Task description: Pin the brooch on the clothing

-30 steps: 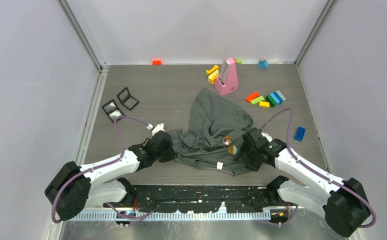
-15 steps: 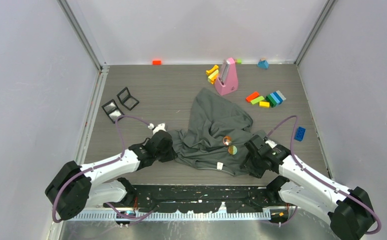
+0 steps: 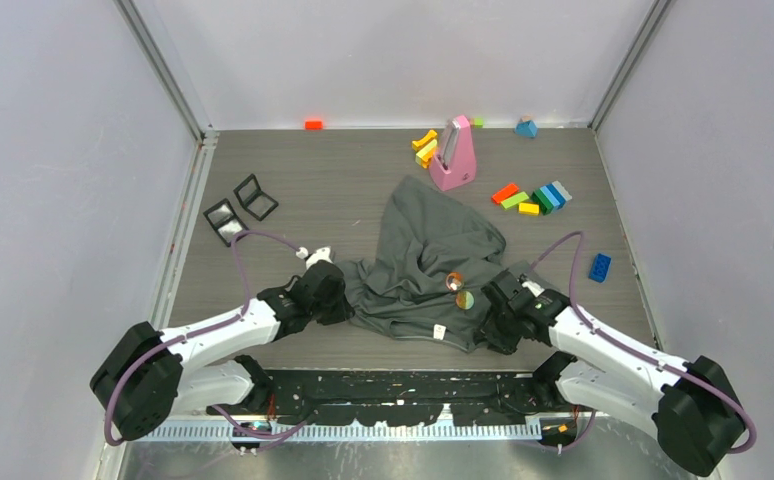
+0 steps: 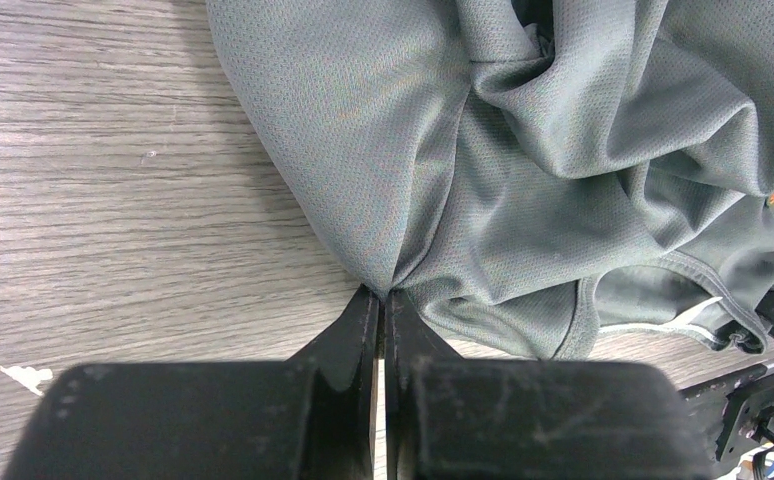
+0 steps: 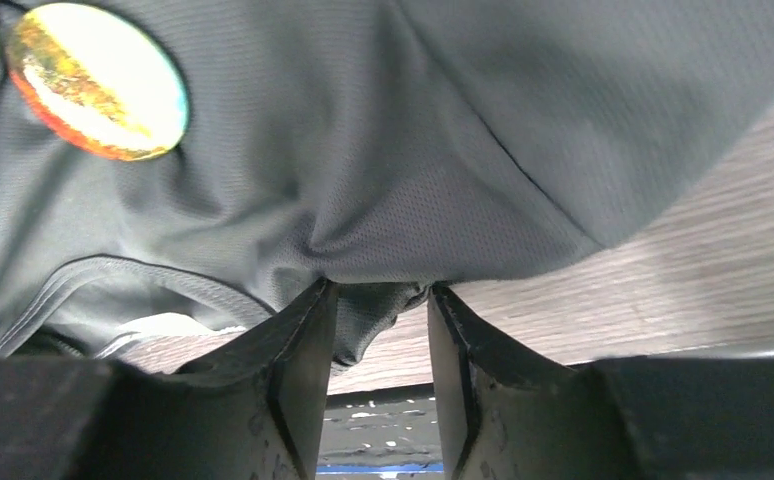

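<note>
A dark grey short-sleeved T-shirt of soft mesh fabric lies crumpled in the middle of the grey wood-grain table, with one end reaching toward the upper centre of the overhead frame. Its small white label shows at the lower edge of the heap. A round brooch with a yellow, orange and teal face sits on the cloth right of centre. In the right wrist view the brooch fills the upper left corner, flat against the fabric. A second, smaller reddish round piece lies just above it.

The left gripper is at the T-shirt's left edge, its black fingers pressed together on a fold of fabric at the bottom centre of its wrist view. The right gripper is at the lower right edge of the heap. Its jaws stand a little apart with a bunched hem between them, and from this close angle it is not clear whether they actually pinch it.

Toward the upper right of the overhead frame stand a pink wedge-shaped block and a row of small coloured bricks. Two black square frames lie at the left.
</note>
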`<state>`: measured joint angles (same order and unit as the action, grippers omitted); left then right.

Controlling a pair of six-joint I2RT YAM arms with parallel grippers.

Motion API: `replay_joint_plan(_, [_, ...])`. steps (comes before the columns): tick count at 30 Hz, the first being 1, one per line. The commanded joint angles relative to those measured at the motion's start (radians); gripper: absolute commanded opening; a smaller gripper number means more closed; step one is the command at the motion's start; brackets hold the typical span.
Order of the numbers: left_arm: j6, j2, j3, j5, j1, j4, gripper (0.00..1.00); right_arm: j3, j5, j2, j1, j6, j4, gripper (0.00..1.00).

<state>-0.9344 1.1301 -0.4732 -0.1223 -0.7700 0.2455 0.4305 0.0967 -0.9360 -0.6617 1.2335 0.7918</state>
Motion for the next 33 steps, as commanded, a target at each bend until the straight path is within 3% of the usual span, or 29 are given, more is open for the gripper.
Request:
replay_joint_plan(1, [0.016, -0.020, -0.040, -0.021, 0.006, 0.008, 0.00, -0.043, 0.007, -0.062, -0.010, 0.018, -0.171, 0.39])
replay_joint_plan(3, [0.026, -0.022, -0.046, -0.041, 0.009, 0.014, 0.00, -0.037, 0.047, -0.068, -0.010, 0.018, -0.201, 0.21])
replay_joint_plan(4, [0.034, -0.022, -0.052, -0.048, 0.014, 0.015, 0.00, -0.020, 0.067, -0.068, -0.010, 0.015, -0.206, 0.07])
replay_joint_plan(6, [0.064, -0.018, -0.073, -0.054, 0.032, 0.014, 0.00, 0.026, 0.138, -0.065, -0.009, -0.003, -0.195, 0.01])
replay_joint_plan(10, [0.155, 0.017, -0.187, -0.040, 0.113, 0.034, 0.00, 0.174, 0.295, -0.069, 0.019, -0.097, -0.145, 0.00])
replay_joint_plan(15, [0.300, 0.031, -0.467, -0.043, 0.219, 0.111, 0.00, 0.425, 0.347, -0.091, 0.189, -0.326, -0.081, 0.00])
replay_joint_plan(21, [0.512, 0.022, -0.848, -0.031, 0.248, 0.177, 0.00, 0.927, 0.364, -0.123, 0.266, -0.578, -0.004, 0.00])
replay_joint_plan(27, [0.637, 0.005, -1.246, 0.089, 0.248, 0.337, 0.00, 1.363, 0.182, -0.155, 0.266, -0.812, 0.049, 0.00])
replay_joint_plan(33, [0.664, 0.024, -1.542, 0.209, 0.248, 0.477, 0.00, 1.645, -0.067, -0.185, 0.266, -0.886, 0.074, 0.00])
